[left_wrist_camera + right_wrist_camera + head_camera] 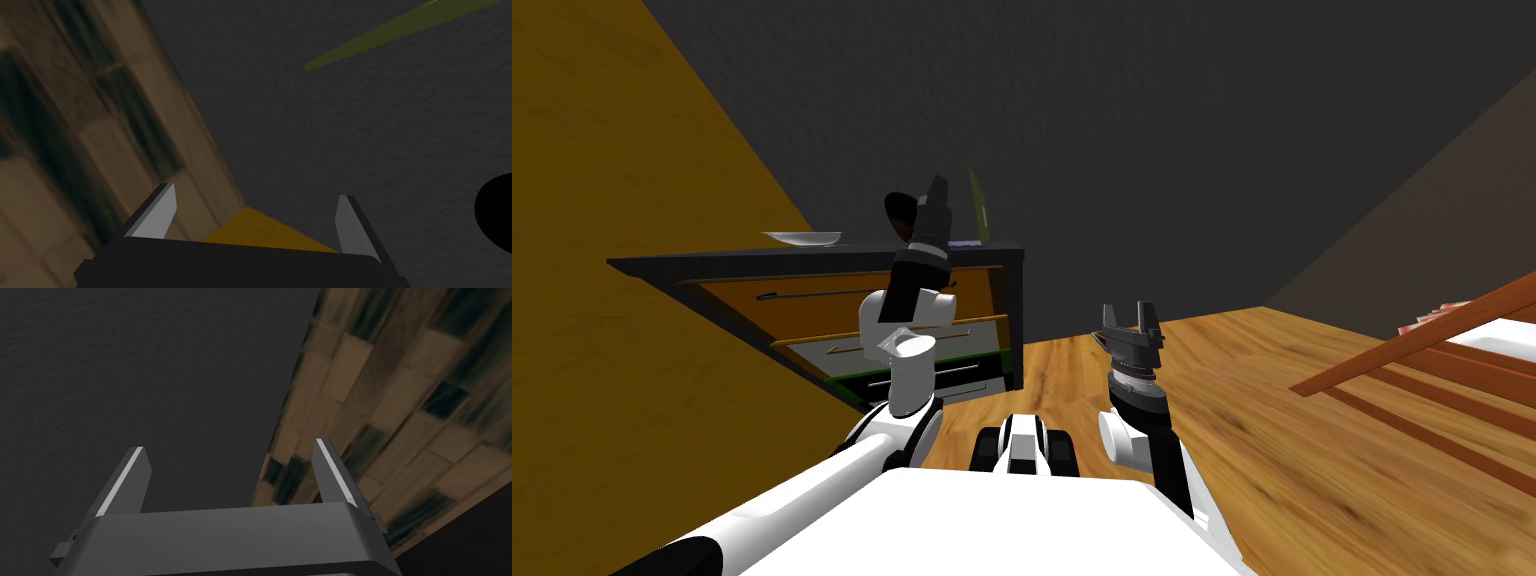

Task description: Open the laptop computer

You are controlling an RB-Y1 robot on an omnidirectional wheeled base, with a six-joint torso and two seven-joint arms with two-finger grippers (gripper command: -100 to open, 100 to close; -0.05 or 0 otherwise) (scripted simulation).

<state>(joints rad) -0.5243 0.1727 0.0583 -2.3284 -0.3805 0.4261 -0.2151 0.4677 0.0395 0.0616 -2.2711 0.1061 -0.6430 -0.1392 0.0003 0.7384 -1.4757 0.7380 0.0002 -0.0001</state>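
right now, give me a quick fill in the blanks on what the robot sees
1. The left gripper and right gripper both have fingers ___.
2. The dish on the dresser is ___ in colour.
3. The ___ gripper is up by the dresser top; the other is lower, over the floor.

Missing words: open; white; left.

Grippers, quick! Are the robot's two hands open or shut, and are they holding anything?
Left gripper: open, holding nothing, raised by the dresser.
Right gripper: open, holding nothing.
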